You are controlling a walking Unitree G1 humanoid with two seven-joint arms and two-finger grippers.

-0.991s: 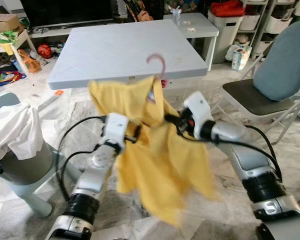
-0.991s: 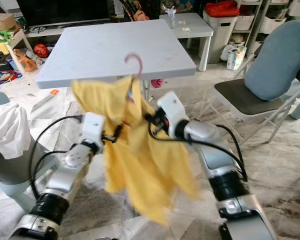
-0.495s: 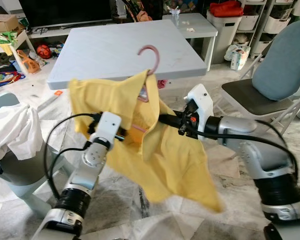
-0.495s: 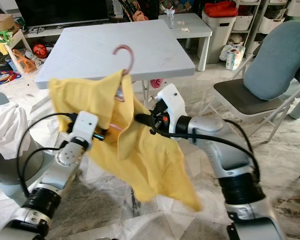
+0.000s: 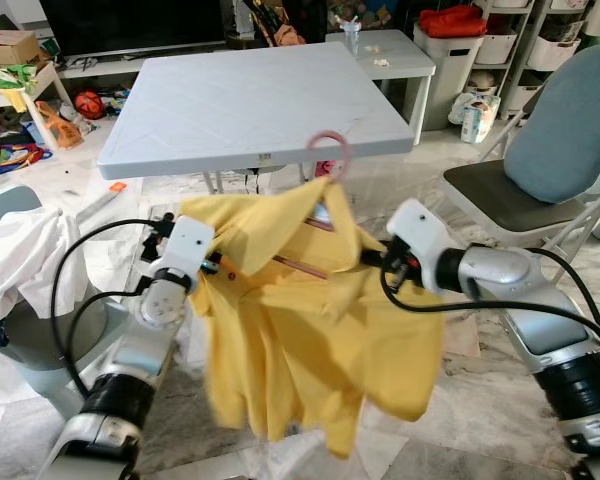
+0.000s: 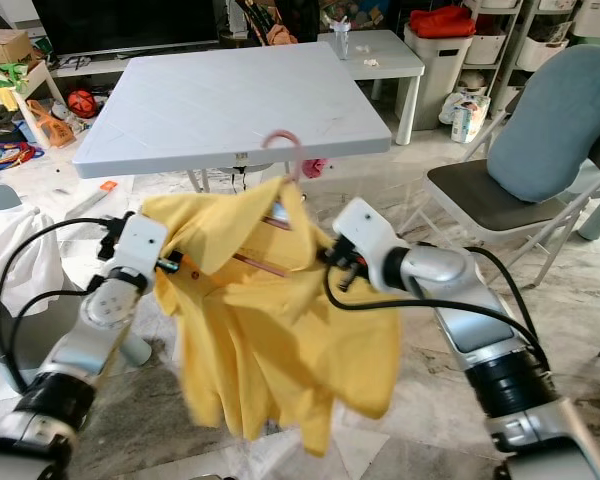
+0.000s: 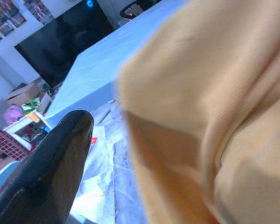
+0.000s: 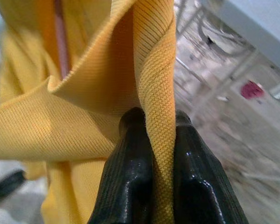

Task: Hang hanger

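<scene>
1. The yellow shirt (image 5: 300, 330) hangs in the middle of the frame on a pink hanger (image 5: 330, 155). The hook of the hanger stands up in front of the near edge of the grey worktop (image 5: 250, 100).
2. The right end effector (image 8: 154, 140) has its two black fingers pressed together on a fold of the shirt, at the right shoulder of the cloth.
3. The left end effector (image 5: 212, 268) is at the left shoulder of the shirt. I cannot tell if it pinches the cloth or is spread, because the fabric covers the tips and only one dark finger (image 7: 46, 172) is clear in the wrist view.
4. To do this step well, I think both arms should hold the two shoulders at the same height, so the hook stays upright, and carry the shirt slowly so that it does not swing.
5. A rail or rod for the hook is nothing I can make out here.
6. The body of the hanger is mostly under the collar. The lower edge of the shirt is blurred.
</scene>
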